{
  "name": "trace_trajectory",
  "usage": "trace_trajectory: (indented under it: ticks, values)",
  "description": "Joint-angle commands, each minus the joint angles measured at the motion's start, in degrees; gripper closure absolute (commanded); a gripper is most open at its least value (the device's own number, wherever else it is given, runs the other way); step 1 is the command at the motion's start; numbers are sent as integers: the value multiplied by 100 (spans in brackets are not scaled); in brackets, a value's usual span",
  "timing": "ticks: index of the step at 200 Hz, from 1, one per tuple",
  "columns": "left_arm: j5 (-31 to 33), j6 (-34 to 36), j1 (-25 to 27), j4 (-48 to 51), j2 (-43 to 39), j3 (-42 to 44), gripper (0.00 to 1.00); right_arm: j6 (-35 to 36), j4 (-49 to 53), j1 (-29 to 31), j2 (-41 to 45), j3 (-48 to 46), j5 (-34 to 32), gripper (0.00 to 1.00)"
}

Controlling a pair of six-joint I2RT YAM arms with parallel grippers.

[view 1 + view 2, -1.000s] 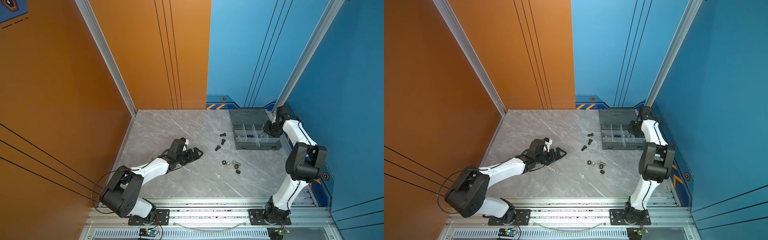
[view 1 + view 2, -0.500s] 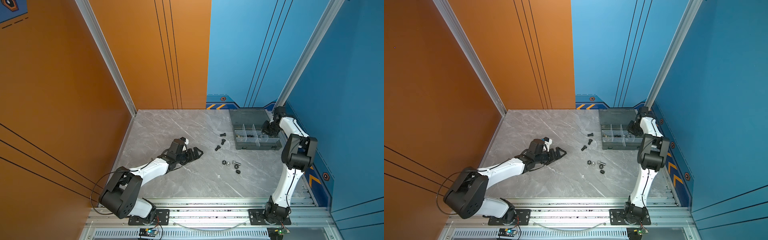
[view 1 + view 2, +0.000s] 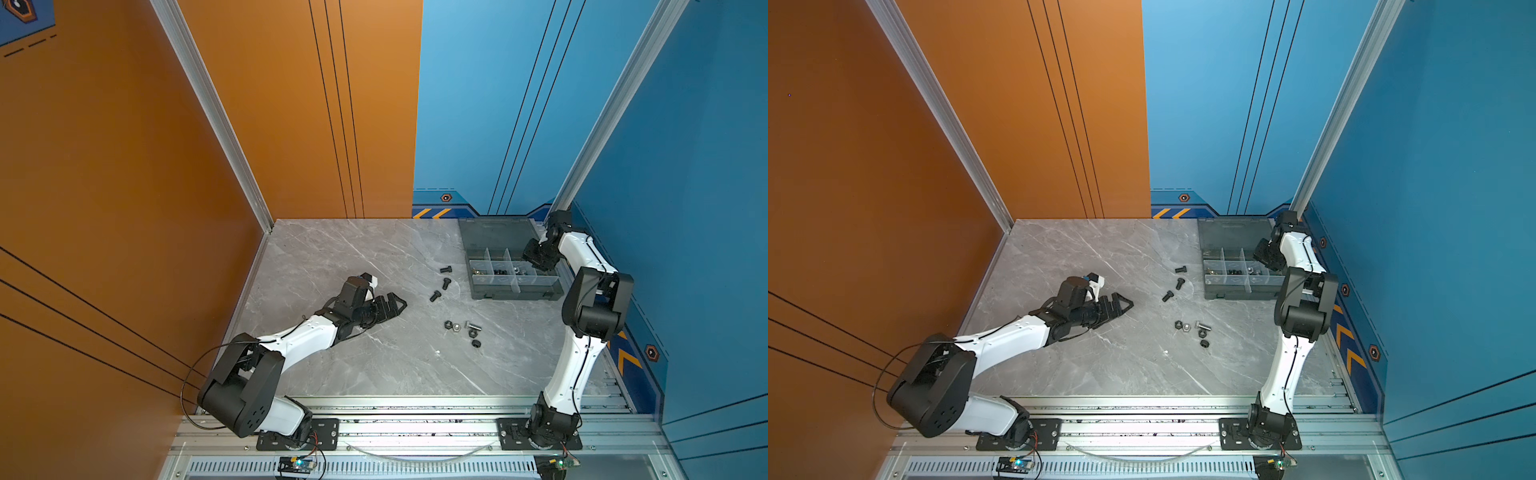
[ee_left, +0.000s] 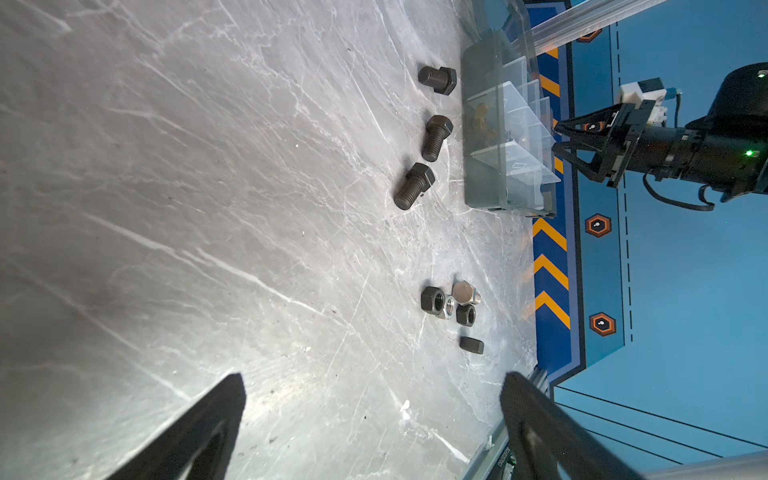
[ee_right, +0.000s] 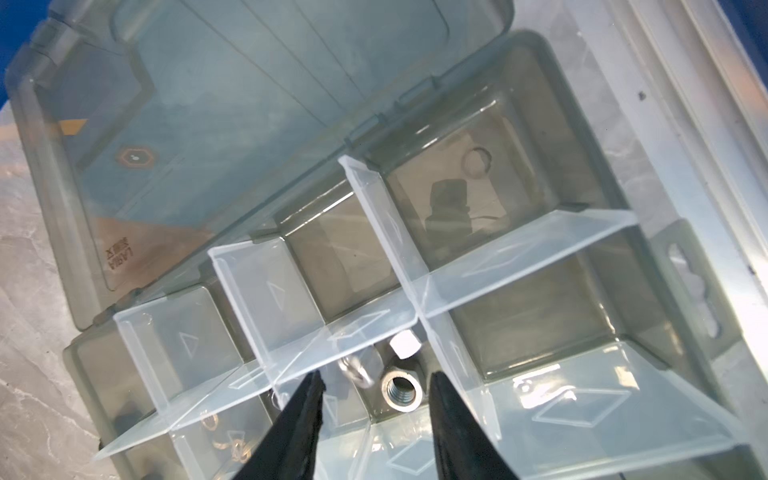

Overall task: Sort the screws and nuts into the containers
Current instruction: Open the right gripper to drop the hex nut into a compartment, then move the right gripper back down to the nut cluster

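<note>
My right gripper (image 5: 376, 409) hangs over the organizer box (image 3: 509, 291), fingers apart and gripping nothing. A silver hex nut (image 5: 402, 390) lies on the floor of the compartment directly under the gap between them. Three black hex bolts (image 3: 446, 284) lie on the tabletop just beside the box, and a cluster of nuts (image 3: 449, 325) lies farther from it. My left gripper (image 3: 397, 306) rests well apart from the box, fingers spread.

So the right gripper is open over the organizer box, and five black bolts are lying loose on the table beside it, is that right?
Not quite. Three black bolts lie loose on the table beside the organizer box, not five; the left wrist view shows them plainly. The right gripper is indeed open over the box.
</note>
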State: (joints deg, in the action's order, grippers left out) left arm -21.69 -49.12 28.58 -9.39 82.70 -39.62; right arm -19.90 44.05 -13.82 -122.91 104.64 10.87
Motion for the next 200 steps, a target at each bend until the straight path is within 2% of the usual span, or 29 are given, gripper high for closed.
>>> trace_trajectory:
  ticks: [1,27,48,72,98,151,200]
  values:
    - [-39,58,21,150,-110,-114,2,117,274,-1,226,131,232,53]
    - [0,61,22,195,-184,-90,2,128,283,83,833,-136,536,52]
    - [21,70,14,214,-210,-75,2,156,288,264,1394,-789,814,51]
    - [15,77,-2,211,-203,-46,2,447,442,684,1955,-1335,1069,51]
    - [-39,122,-17,237,-166,-47,2,576,560,1335,2469,-1917,973,49]
    - [-51,87,-36,157,-201,68,2,-405,66,2599,3209,-3349,820,48]
    - [-53,44,-37,83,-219,156,2,-1039,-458,3411,3622,-4548,622,48]
